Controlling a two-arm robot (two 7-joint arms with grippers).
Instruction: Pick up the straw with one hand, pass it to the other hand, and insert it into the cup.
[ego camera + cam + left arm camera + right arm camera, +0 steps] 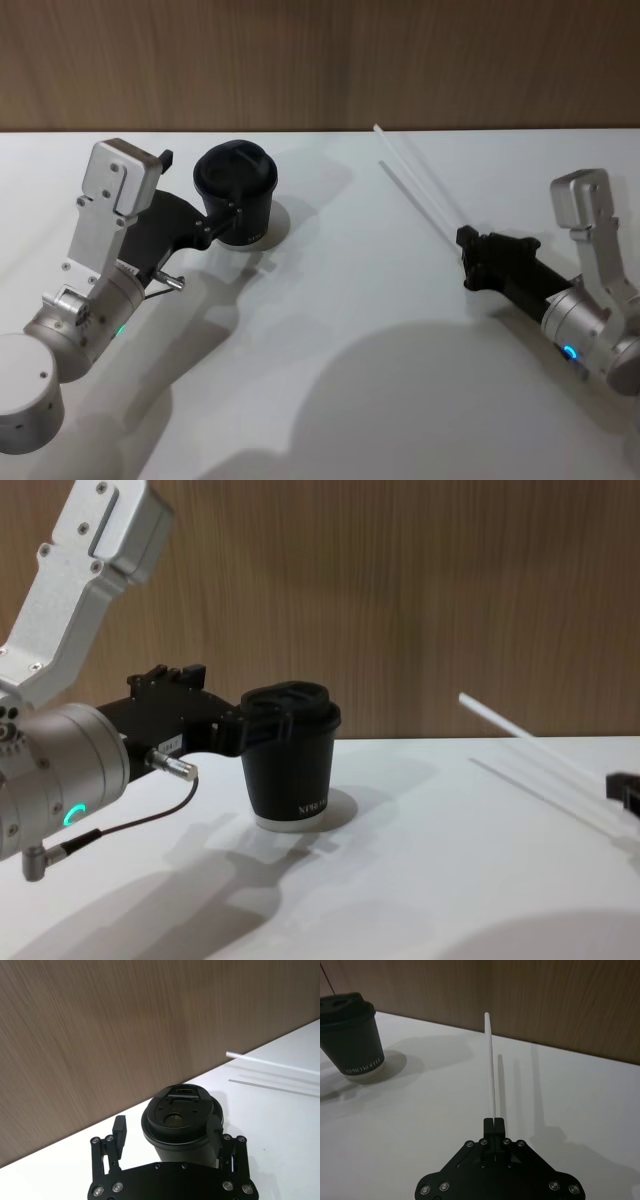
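Your right hand (pixel 494 1122), at the head view's right edge, is clenched on one end of the straw (pixel 490 1060). The straw slants up off the counter (pixel 330 330) toward the frame's upper middle. At upper left, your left hand (pixel 166 1125) is spread, one finger either side of the cup (pixel 290 770), which stands upright on the counter.

White lettering on the cup (pixel 351 1035) — illegible
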